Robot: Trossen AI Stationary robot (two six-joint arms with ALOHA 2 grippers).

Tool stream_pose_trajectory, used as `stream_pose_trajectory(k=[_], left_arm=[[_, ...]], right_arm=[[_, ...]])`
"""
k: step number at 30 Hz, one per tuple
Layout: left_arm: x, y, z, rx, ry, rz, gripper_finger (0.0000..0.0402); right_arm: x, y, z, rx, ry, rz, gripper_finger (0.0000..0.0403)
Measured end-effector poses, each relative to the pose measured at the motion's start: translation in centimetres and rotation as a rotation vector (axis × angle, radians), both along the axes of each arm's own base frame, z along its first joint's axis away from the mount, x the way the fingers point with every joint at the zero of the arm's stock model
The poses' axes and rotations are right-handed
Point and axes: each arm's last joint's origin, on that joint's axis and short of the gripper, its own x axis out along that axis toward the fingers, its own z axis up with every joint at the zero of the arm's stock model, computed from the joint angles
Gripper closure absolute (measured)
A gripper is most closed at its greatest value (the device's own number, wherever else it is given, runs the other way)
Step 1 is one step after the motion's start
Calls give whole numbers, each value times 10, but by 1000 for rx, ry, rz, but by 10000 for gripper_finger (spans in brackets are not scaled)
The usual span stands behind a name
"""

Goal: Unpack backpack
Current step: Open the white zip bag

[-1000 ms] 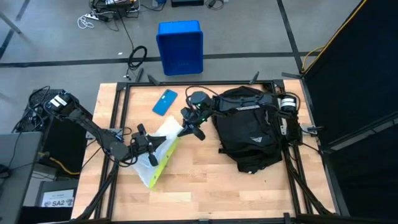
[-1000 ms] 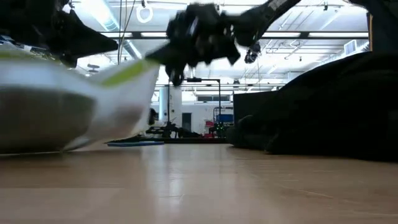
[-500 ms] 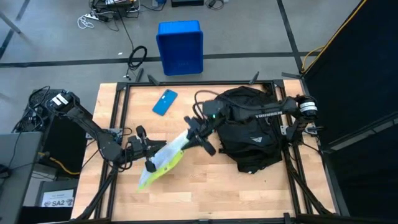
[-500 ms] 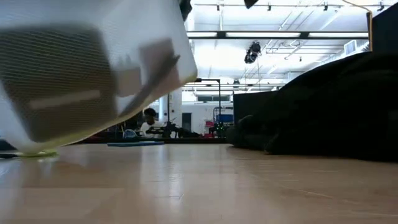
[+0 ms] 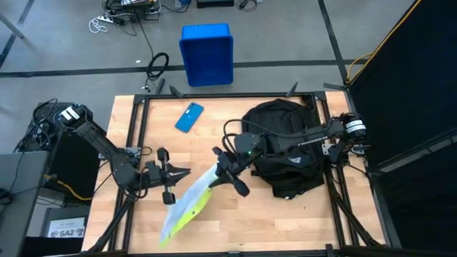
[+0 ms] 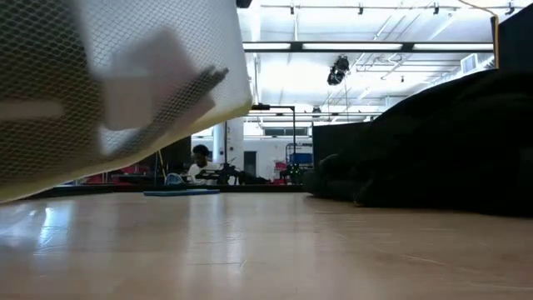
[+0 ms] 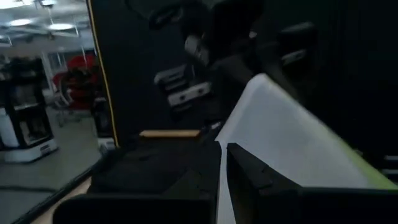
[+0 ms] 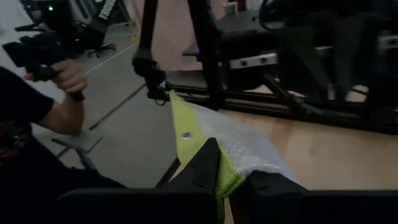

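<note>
- The backpack (image 5: 287,148) lies on the wooden table (image 5: 235,214) at about three o'clock from its middle, black and rounded, with a small white logo facing up; in the low view it is the dark bulk (image 6: 433,142) at the right.
- The right claw (image 5: 223,171) is near the table's middle, just at nine o'clock of the backpack, its arm reaching across the pack; it is pinched tight on the upper end of a white mesh pouch (image 5: 184,207) edged in yellow-green; the right wrist view shows the dark fingers (image 8: 205,165) closed over that pouch (image 8: 217,146).
- The pouch slopes away from the right claw toward seven o'clock, its lower end near the table's front edge; in the low view its netting (image 6: 100,92) fills the upper left, clear of the tabletop.
- The left claw (image 5: 170,187) sits at nine o'clock of the table's middle, just beside the pouch; its fingers are closed together, and whether they pinch the pouch cannot be told.
- A blue phone-like slab (image 5: 189,117) lies on the table at eleven o'clock, well apart from both claws.
- A blue plastic bin (image 5: 207,54) stands on the floor beyond the table at twelve o'clock.
- In the right wrist view a person's hand (image 8: 65,74) holds a dark device off the table.
</note>
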Motion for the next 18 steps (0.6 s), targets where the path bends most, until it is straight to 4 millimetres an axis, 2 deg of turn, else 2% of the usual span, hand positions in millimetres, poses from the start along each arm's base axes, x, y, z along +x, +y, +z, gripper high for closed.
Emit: stream_pose_trajectory(k=[3, 8, 12, 15, 18], left_arm=[[2, -2, 17, 90, -19, 26, 402], [2, -12, 71, 131, -72, 37, 402], [1, -28, 101, 231, 28, -21, 402], [-1, -36, 114, 257, 134, -22, 400], [-8, -39, 120, 358, 268, 41, 393]], right_arm=[[1, -8, 1, 0, -8, -23, 403], [3, -15, 4, 0, -32, -53, 403], [-4, -6, 13, 1, -56, -29, 403], [-12, 2, 23, -9, -84, -9, 403], [-19, 6, 31, -16, -97, -2, 403]])
